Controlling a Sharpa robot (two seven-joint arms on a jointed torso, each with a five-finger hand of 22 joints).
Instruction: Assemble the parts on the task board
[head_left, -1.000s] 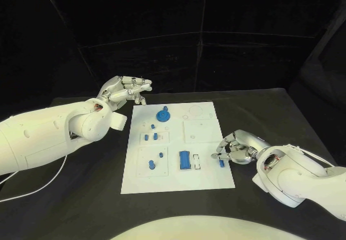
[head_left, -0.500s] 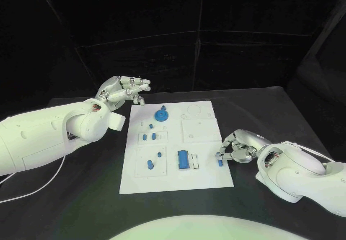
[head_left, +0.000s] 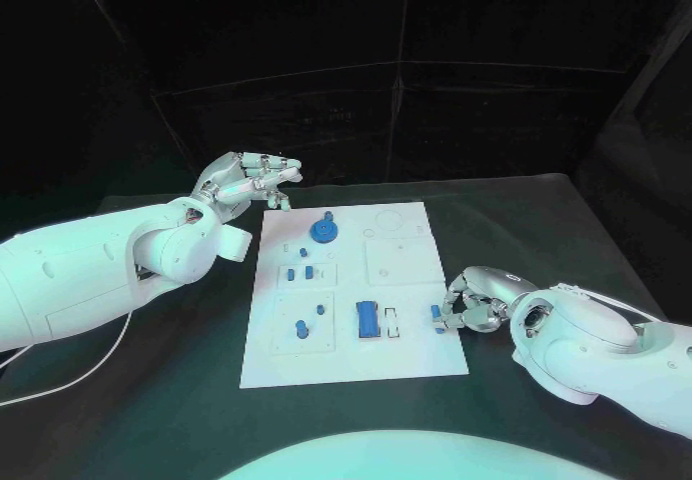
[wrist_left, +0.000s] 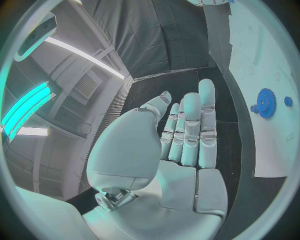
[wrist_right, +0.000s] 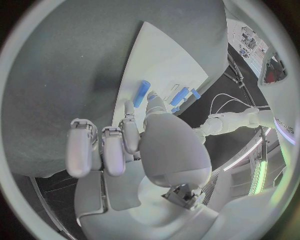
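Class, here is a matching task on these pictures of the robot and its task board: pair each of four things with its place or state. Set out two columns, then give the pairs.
Things:
1. blue gear
2. left robot hand
3. right robot hand
4. blue bar

Places or states:
A. at the task board's right edge, by a small blue part
B. lies on the board's near half
C. raised beyond the board's far left corner, holding nothing
D. on the board's far half

Pairs: 1-D, 2-C, 3-A, 4-B
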